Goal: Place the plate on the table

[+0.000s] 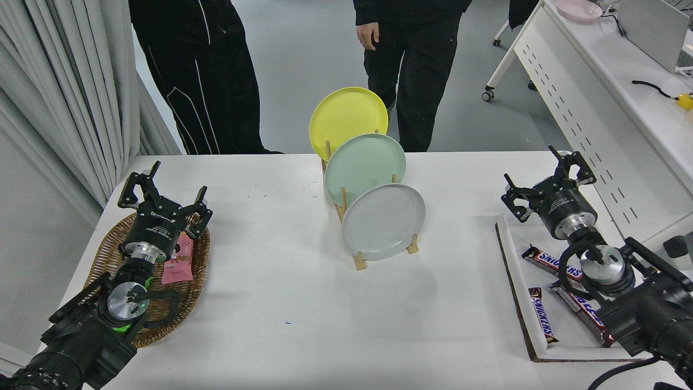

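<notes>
The light grey plate (383, 221) stands on edge in the front slot of a wooden rack (359, 261) at the middle of the white table (281, 303). A mint green plate (365, 168) and a yellow plate (348, 122) stand behind it in the same rack. My right gripper (548, 181) is open and empty at the table's right side, well to the right of the grey plate. My left gripper (162, 192) is open and empty, parked over a wicker basket at the lower left.
A wicker basket (162, 311) with pink snack packets lies at the left. A white tray (568, 336) with Snickers bars (543, 322) lies at the right under my right arm. Two people stand at the far side. A white perforated desk (590, 108) stands at the upper right.
</notes>
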`<action>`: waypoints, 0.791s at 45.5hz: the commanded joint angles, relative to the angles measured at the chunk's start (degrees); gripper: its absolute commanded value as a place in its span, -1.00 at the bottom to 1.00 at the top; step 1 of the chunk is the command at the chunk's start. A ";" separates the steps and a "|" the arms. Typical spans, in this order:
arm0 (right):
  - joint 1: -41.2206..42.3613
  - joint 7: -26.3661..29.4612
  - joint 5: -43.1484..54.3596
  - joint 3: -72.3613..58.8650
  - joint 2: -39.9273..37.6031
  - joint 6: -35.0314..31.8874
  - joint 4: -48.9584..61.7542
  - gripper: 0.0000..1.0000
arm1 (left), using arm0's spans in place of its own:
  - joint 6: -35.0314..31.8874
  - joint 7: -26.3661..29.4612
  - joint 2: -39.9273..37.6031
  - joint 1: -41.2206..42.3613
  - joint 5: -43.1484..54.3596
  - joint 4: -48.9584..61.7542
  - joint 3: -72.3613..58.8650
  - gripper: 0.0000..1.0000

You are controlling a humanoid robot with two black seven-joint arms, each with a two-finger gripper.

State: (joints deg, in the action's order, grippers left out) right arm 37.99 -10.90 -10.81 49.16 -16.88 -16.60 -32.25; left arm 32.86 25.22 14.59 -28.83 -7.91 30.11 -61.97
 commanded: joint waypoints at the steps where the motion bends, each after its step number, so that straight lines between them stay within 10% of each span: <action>1: 0.24 0.00 0.00 -0.03 0.00 0.07 -0.18 0.99 | 0.36 -0.26 -0.09 0.00 0.61 -0.05 -0.86 1.00; 36: 0.86 0.17 0.09 -0.12 -0.61 -0.01 -0.01 0.99 | 0.10 -0.18 -0.09 0.00 1.41 0.04 0.10 1.00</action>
State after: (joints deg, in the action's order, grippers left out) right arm 38.06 -10.90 -10.81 49.13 -16.89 -16.60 -32.23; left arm 32.96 25.05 14.54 -28.83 -6.55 30.06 -61.85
